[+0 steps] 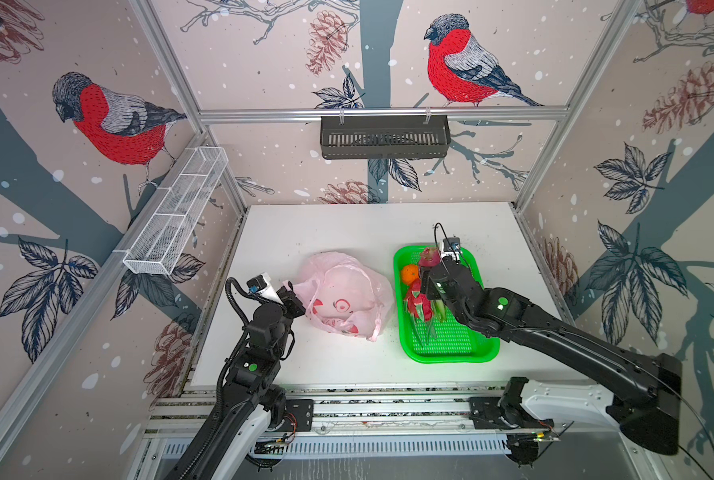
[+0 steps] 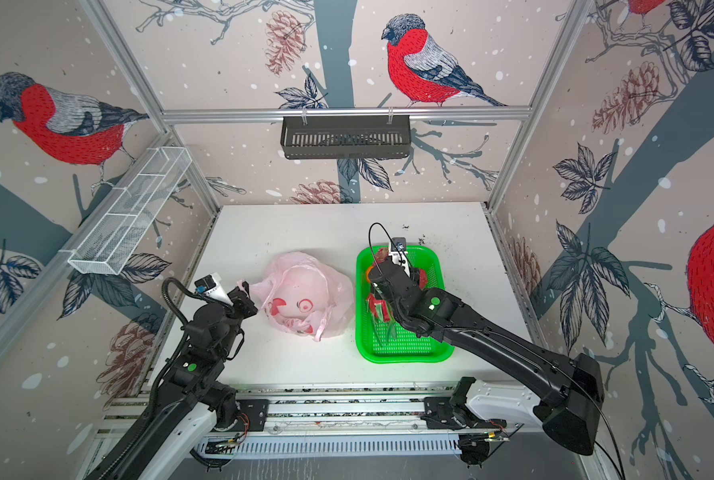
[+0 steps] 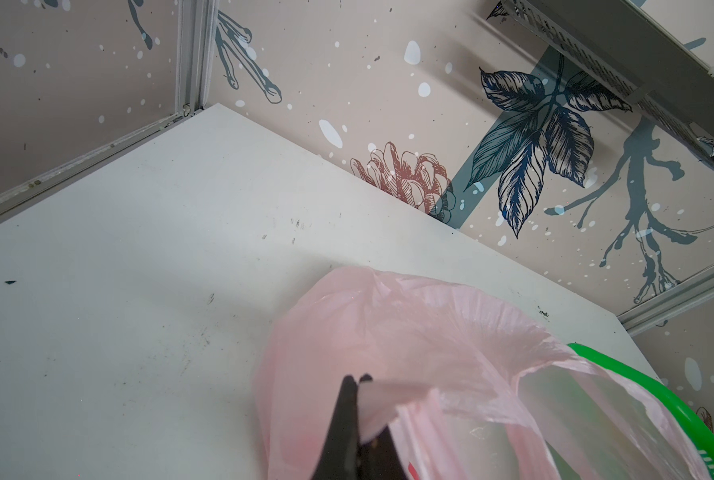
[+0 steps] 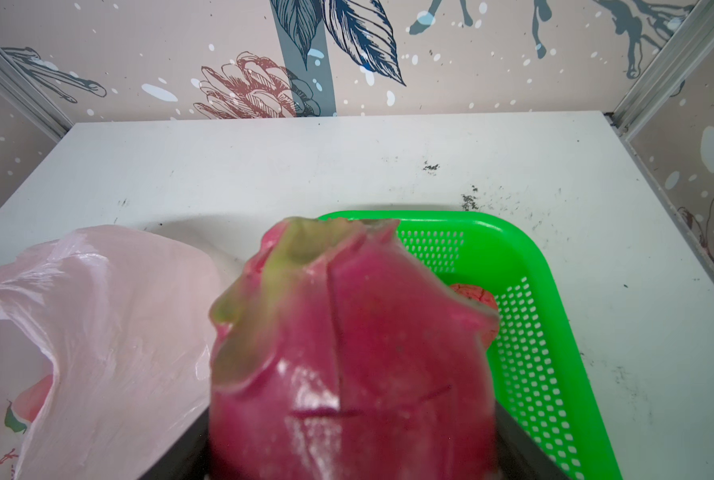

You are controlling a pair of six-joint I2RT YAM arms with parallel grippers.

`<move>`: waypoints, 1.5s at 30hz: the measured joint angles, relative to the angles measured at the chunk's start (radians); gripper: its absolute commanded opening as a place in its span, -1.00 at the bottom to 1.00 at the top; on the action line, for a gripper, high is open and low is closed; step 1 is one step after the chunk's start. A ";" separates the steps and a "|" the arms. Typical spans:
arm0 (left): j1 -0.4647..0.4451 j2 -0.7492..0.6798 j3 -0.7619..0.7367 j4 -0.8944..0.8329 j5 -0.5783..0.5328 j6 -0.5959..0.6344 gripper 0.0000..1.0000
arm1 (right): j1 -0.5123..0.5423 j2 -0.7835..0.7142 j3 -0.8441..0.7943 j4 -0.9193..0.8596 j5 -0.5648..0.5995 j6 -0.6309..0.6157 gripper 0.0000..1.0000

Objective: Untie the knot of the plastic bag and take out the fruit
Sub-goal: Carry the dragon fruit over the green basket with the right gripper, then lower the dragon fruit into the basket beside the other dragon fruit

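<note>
The pale pink plastic bag lies slumped on the white table with its mouth gaping; the knot is out of view. My left gripper is shut on a fold of the bag's left edge. My right gripper hangs over the back of the green tray, shut on a magenta dragon fruit. In the tray lie another dragon fruit, an orange and a small red fruit.
The tray sits right of the bag, close to it. A black slotted basket hangs on the back wall and a white wire shelf on the left wall. Patterned walls enclose the table on three sides.
</note>
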 measured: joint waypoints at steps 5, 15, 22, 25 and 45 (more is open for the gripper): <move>0.000 0.001 0.000 0.000 0.000 0.000 -1.00 | -0.022 0.009 -0.034 0.000 -0.031 0.027 -0.36; 0.000 0.001 0.000 0.000 0.000 0.000 -1.00 | -0.078 -0.008 -0.122 -0.003 -0.084 0.080 -0.36; 0.000 0.001 0.000 -0.003 0.001 0.000 -1.00 | -0.146 -0.023 -0.189 -0.002 -0.120 0.085 -0.36; 0.000 0.001 0.000 -0.007 0.001 0.000 -1.00 | -0.176 -0.024 -0.213 0.008 -0.137 0.084 -0.36; 0.000 0.018 0.000 -0.007 0.001 0.000 -1.00 | -0.303 0.053 -0.278 0.061 -0.259 0.048 -0.35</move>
